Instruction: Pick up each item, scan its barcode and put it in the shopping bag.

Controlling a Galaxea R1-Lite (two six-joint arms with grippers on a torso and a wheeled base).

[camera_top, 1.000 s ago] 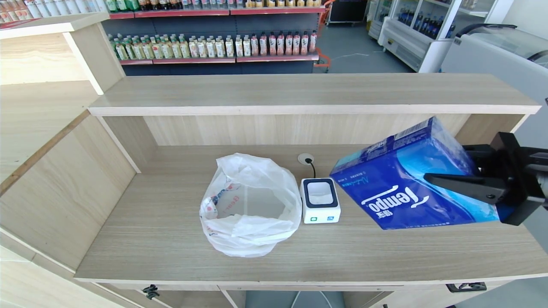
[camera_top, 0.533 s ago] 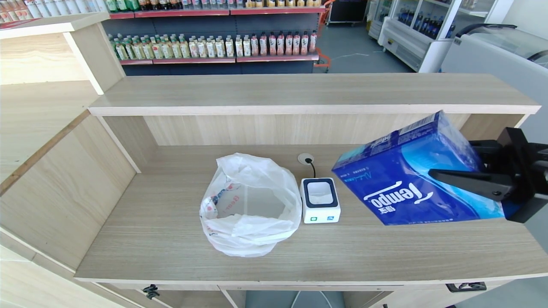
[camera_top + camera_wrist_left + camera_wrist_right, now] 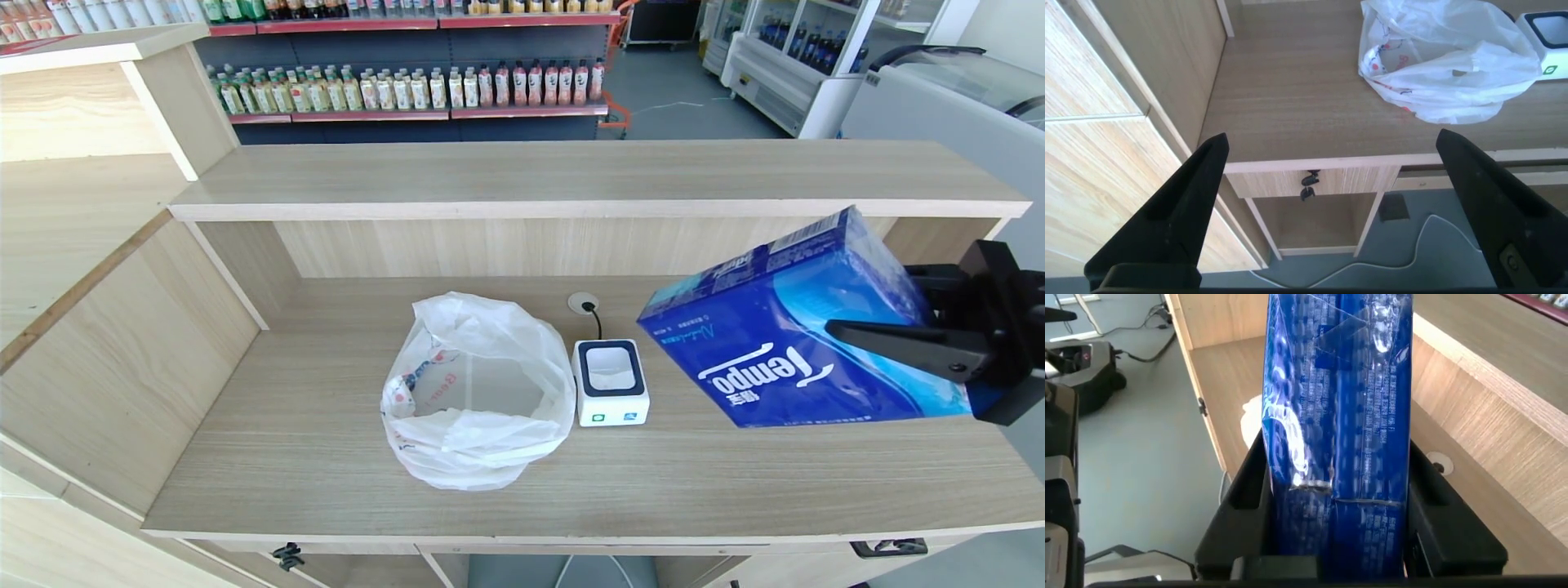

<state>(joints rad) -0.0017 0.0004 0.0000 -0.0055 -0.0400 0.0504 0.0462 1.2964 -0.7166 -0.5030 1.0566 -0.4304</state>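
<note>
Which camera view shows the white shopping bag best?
The head view: the shopping bag sits whole, its mouth open upward. The left wrist view catches most of it. The right wrist view gives a white sliver beside the tissue pack.

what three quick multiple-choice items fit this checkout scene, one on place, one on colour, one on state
1. Where does the scanner stand?
A. on the counter, beside the shopping bag
B. inside the shopping bag
C. on the upper ledge

2. What colour is the tissue pack?
A. red
B. blue
C. green

3. What state is the right gripper in?
A. open and empty
B. lying flat on the counter
C. shut on the tissue pack

Answers: 1 A, the scanner sits on the counter next to the bag, on the robot's right of it; 2 B, the wrap is blue with white print; 3 C, the fingers press against both sides of the pack.
</note>
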